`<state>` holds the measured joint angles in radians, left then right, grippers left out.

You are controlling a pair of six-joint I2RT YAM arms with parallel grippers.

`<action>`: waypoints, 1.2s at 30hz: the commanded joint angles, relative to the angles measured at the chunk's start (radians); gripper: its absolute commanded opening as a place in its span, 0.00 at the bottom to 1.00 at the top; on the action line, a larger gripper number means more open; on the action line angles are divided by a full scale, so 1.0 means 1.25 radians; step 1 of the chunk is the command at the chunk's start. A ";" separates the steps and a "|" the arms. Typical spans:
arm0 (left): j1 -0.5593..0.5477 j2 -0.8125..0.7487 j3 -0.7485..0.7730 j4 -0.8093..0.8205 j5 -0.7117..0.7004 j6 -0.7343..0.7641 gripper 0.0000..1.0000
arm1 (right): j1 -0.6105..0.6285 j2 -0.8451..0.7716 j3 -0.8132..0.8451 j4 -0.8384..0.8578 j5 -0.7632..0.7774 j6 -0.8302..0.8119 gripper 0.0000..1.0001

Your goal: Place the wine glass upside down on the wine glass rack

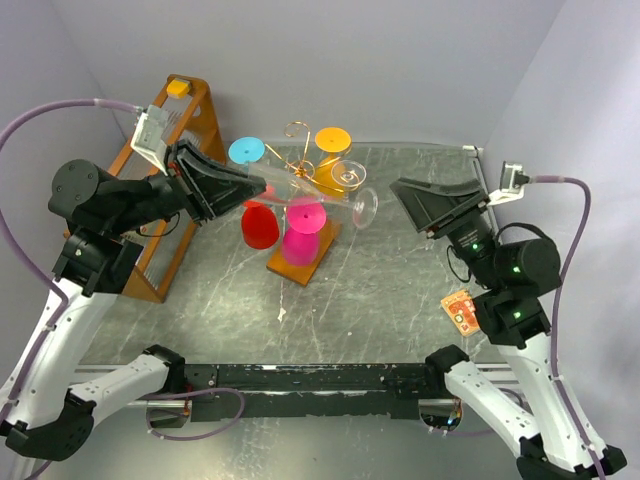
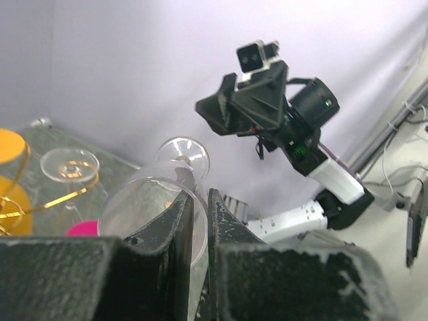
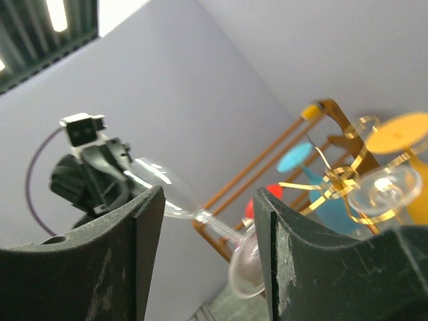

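My left gripper (image 1: 252,186) is shut on the rim of a clear wine glass (image 1: 320,196), one finger inside the bowl and one outside. The glass lies roughly horizontal in the air, its foot (image 1: 363,207) pointing right, just in front of the wine glass rack (image 1: 298,160). The rack is a gold wire stand on a brown wooden base (image 1: 304,270). In the left wrist view the bowl (image 2: 140,200) sits at my gripper (image 2: 199,217). My right gripper (image 1: 418,207) is open and empty, right of the foot. In the right wrist view the glass (image 3: 215,225) lies between its fingers (image 3: 208,207).
The rack holds upside-down blue (image 1: 246,151), orange (image 1: 333,140), red (image 1: 260,227), pink (image 1: 302,238) and clear (image 1: 347,174) glasses. A tall orange-brown wooden frame (image 1: 165,215) stands at the left, under my left arm. A small orange card (image 1: 460,308) lies at the right.
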<state>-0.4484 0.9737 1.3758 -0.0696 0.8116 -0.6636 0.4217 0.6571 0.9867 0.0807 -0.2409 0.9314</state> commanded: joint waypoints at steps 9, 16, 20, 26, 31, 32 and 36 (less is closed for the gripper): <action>0.004 0.094 0.035 0.229 -0.223 -0.064 0.16 | -0.004 0.117 0.121 0.094 -0.024 0.150 0.50; 0.004 0.177 0.038 0.342 -0.178 -0.123 0.16 | -0.003 0.180 0.159 -0.048 0.128 0.326 0.48; 0.001 0.205 0.031 0.371 -0.172 -0.134 0.16 | -0.002 0.216 0.177 -0.079 0.185 0.411 0.47; -0.015 0.230 0.021 0.400 -0.181 -0.135 0.16 | 0.013 0.251 0.173 -0.136 0.272 0.537 0.41; -0.046 0.249 0.042 0.376 -0.196 -0.100 0.15 | 0.063 0.293 0.207 -0.149 0.322 0.550 0.42; -0.053 0.251 0.044 0.373 -0.201 -0.093 0.15 | 0.085 0.301 0.214 -0.150 0.340 0.549 0.42; -0.076 0.257 0.050 0.361 -0.213 -0.074 0.15 | 0.139 0.327 0.235 -0.156 0.402 0.548 0.42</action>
<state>-0.5140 1.2938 1.3941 0.3424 0.5674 -0.7929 0.5426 1.0500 1.2343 -0.0994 0.1486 1.5921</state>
